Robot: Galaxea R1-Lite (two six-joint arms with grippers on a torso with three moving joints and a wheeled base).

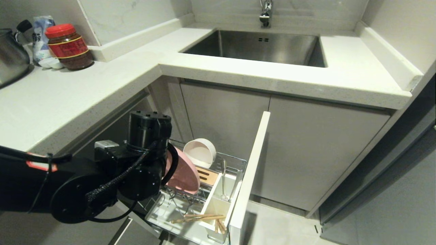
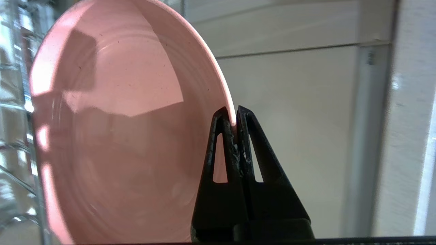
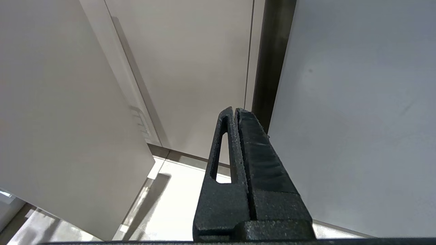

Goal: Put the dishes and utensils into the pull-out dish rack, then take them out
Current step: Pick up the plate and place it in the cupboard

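Note:
My left gripper (image 2: 234, 115) is shut on the rim of the pale-pink plate (image 2: 119, 136). The plate (image 1: 184, 173) stands on edge over the pull-out dish rack (image 1: 235, 162), just beside the slotted wooden strip (image 1: 207, 175); whether it rests in the rack I cannot tell. In the head view my left arm (image 1: 136, 170) hides the fingers. The cream-white bowl (image 1: 201, 151) stands on edge at the rack's back. Metal cutlery (image 1: 223, 183) stands in the white box (image 1: 213, 206), and wooden chopsticks (image 1: 201, 217) lie across its front end. My right gripper (image 3: 235, 110) is shut on nothing, down by the cabinet fronts.
The rack's white front panel (image 1: 250, 177) juts out from the cabinets towards the floor space. Above are the countertop (image 1: 85, 88) and the steel sink (image 1: 259, 47). A red-lidded jar (image 1: 69, 47) and a kettle (image 1: 12, 56) stand at the counter's back left.

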